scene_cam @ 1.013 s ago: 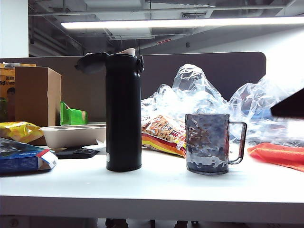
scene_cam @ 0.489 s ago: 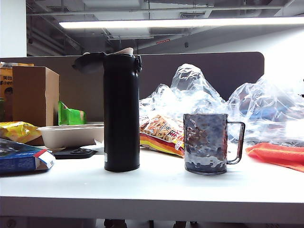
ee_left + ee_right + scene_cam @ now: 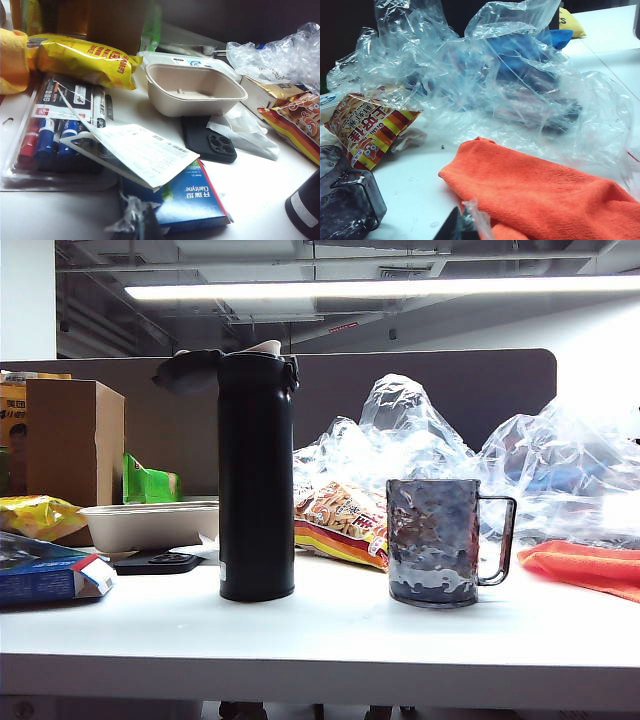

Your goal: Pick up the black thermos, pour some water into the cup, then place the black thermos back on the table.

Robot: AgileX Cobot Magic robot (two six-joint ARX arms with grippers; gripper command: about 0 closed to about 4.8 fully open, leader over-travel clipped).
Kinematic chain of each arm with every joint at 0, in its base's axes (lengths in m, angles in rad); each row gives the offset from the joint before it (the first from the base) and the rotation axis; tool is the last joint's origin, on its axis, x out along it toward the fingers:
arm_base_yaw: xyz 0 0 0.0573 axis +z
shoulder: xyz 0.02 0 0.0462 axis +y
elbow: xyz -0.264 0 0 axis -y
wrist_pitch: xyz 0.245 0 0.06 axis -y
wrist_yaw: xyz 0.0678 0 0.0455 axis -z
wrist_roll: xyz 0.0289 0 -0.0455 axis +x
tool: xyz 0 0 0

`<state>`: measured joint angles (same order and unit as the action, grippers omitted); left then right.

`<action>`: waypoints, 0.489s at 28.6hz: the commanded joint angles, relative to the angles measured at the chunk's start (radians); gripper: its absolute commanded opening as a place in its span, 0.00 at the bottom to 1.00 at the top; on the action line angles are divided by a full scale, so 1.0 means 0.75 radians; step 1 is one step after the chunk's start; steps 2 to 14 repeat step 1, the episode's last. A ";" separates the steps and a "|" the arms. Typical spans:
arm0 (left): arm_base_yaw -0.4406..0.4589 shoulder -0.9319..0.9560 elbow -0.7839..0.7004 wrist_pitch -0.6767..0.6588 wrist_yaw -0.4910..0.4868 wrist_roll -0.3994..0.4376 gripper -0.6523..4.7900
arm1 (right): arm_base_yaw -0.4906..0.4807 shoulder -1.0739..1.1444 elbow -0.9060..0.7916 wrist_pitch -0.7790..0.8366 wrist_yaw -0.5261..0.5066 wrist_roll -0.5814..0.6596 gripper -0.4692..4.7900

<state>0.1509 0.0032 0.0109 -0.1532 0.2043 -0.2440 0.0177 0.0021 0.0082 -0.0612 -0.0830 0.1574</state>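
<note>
Black thermos [image 3: 256, 475] stands upright left of centre on the table [image 3: 330, 645], cup [image 3: 437, 542] to its right. Both grippers (jaws pressed together, empty) stay out of the exterior view, barely glimpsed in wrist views.

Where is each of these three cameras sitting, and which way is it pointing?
Exterior view: low at the table's front edge, looking level across at the black thermos and the cup; no arm shows.
Left wrist view: above the clutter left of the thermos, looking down at the beige tray and phone; a dark gripper tip at the frame edge.
Right wrist view: looking down over the orange cloth and plastic bags; likewise.
Shared: snack bag, thermos.
</note>
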 commanded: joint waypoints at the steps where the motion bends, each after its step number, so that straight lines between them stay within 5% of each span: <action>1: -0.001 0.001 -0.001 -0.014 -0.001 0.002 0.11 | -0.001 -0.001 -0.006 0.017 -0.002 -0.001 0.10; 14: -0.001 0.001 -0.001 -0.014 -0.001 0.002 0.11 | -0.001 -0.001 -0.006 0.017 -0.002 -0.001 0.10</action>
